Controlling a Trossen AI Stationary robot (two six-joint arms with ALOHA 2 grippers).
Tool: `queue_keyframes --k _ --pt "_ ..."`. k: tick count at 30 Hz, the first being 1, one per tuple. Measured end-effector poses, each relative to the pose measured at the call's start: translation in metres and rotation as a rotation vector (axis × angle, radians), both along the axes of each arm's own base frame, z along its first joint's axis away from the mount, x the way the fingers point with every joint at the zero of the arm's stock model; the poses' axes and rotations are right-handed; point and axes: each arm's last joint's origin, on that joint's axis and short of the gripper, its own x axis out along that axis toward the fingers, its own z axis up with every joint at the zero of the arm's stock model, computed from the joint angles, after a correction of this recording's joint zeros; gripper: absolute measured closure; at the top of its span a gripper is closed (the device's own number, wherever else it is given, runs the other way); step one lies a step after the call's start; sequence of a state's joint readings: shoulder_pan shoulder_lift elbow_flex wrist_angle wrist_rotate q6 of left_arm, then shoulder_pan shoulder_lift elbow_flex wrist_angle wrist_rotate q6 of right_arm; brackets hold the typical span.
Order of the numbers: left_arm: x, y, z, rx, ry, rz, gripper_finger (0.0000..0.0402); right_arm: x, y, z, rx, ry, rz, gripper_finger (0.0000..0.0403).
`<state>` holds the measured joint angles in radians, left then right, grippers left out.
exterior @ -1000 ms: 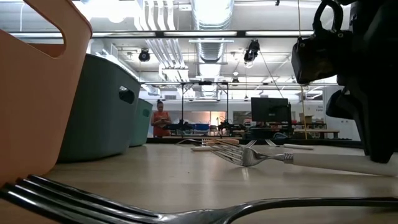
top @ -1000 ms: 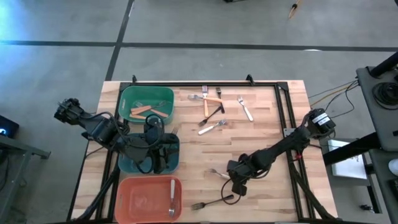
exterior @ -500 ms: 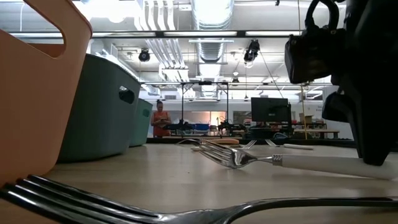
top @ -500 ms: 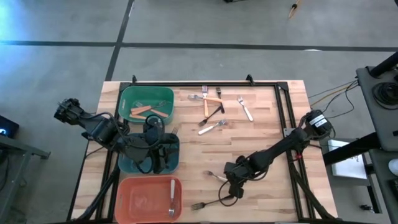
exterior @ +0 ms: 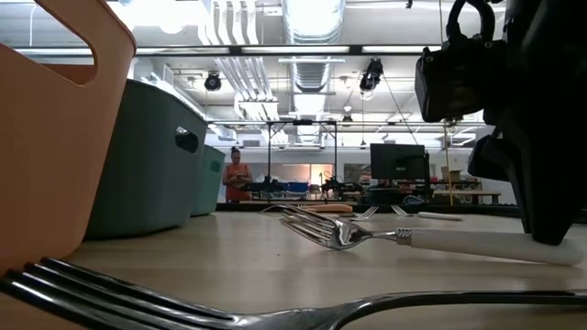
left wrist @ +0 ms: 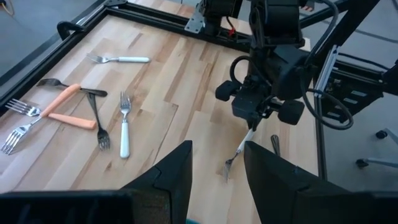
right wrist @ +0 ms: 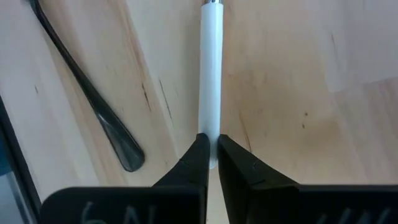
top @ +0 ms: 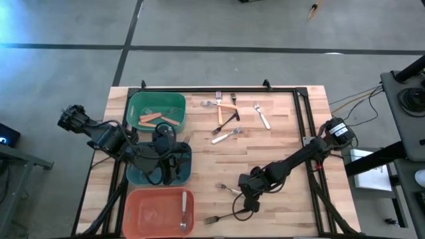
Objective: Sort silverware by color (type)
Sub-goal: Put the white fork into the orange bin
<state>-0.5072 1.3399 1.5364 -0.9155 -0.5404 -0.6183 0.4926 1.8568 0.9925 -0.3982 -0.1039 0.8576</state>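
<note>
- A pale wooden table [top: 279, 153] framed by black rails stands on a grey floor; the low view looks across it into a bright workshop where a person [exterior: 238, 175] stands far off.
- At the left edge run three bins: the green bin [top: 157, 111] holds orange-pink-handled forks, the teal bin [top: 159, 174] sits under the left gripper [top: 163, 143], and the salmon bin [top: 159, 211] holds one white-handled fork.
- The left gripper hangs over the teal bin with its fingers [left wrist: 171, 176] spread and nothing between them; it looks to be waiting.
- Toward the far middle lies the unsorted cluster of forks [top: 226, 116], orange-pink, black and white-handled ones lying close or crossing, well apart from both arms.
- Right of the bins, at the near middle, the right gripper [top: 247, 198] has its jaws pinching the very end of the white-handled fork [right wrist: 209, 68], whose tines point toward the bins.
- Risk, as I judge it: the hold is at the handle's tip only, so the fork could swing, pivot or slip out on lifting.
- Just beside it lies the black fork [right wrist: 87, 93], its handle end close to the gripper; a low sweep toward the salmon bin might knock or drag it.
- The salmon bin's near wall [exterior: 55, 137] stands tall, so a carried fork that droops might catch the rim.
</note>
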Motion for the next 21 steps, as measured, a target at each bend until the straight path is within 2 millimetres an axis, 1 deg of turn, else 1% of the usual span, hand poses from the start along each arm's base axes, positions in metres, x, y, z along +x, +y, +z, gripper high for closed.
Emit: queue_keyframes --k 6,8,14,17,21 --pt "-0.002 0.001 -0.002 -0.009 0.023 0.018 0.0274 0.001 0.002 0.001 0.020 -0.010 -0.004 0.0393" --pt "-0.002 0.001 -0.002 -0.009 0.024 0.018 0.0274 0.001 0.003 0.008 0.034 -0.025 0.006 0.0393" --pt "-0.002 0.001 -0.002 -0.009 0.024 0.018 0.0274 0.000 0.003 0.036 0.083 -0.104 0.034 0.0393" --pt "-0.002 0.001 -0.002 -0.010 0.024 0.018 0.0274 -0.001 0.002 0.045 0.085 -0.130 0.038 0.0393" --pt "-0.002 0.001 -0.002 -0.016 0.026 0.024 0.0274 -0.003 0.000 0.051 0.063 -0.146 0.040 0.0394"
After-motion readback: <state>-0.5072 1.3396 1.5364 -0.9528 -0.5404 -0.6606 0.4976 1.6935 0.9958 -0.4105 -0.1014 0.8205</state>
